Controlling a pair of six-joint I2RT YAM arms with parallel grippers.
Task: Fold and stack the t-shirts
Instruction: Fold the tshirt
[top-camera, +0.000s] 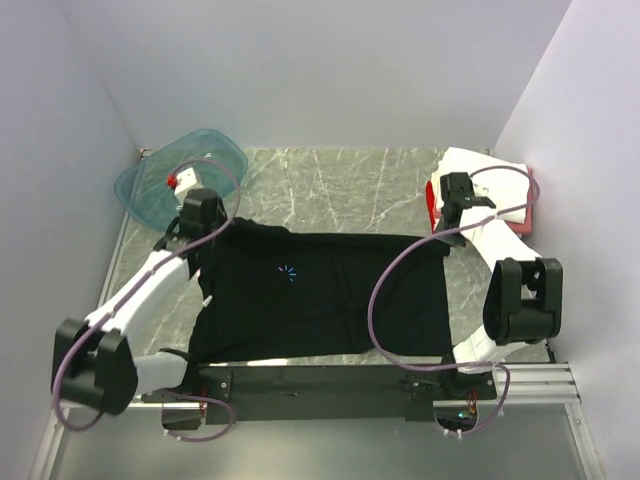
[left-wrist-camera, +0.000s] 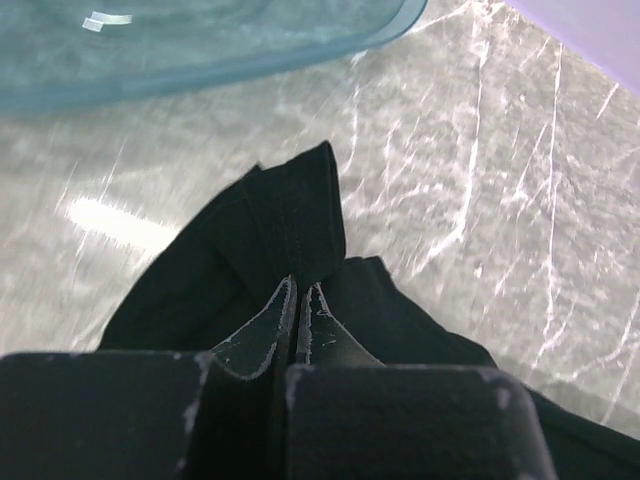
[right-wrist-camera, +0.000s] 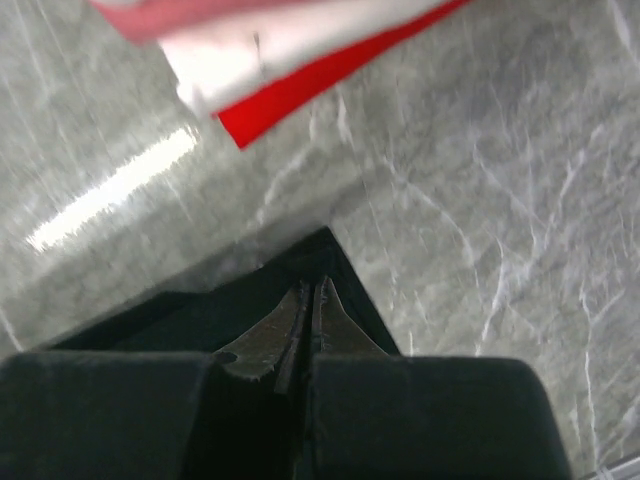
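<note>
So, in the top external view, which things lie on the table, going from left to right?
teal tub → black t-shirt → stack of folded shirts

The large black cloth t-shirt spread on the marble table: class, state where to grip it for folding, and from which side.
Probably its two far corners, from above: the large black cloth t-shirt lies flat, so only edges and corners can be pinched. The left tool and right tool are each shut on one.
</note>
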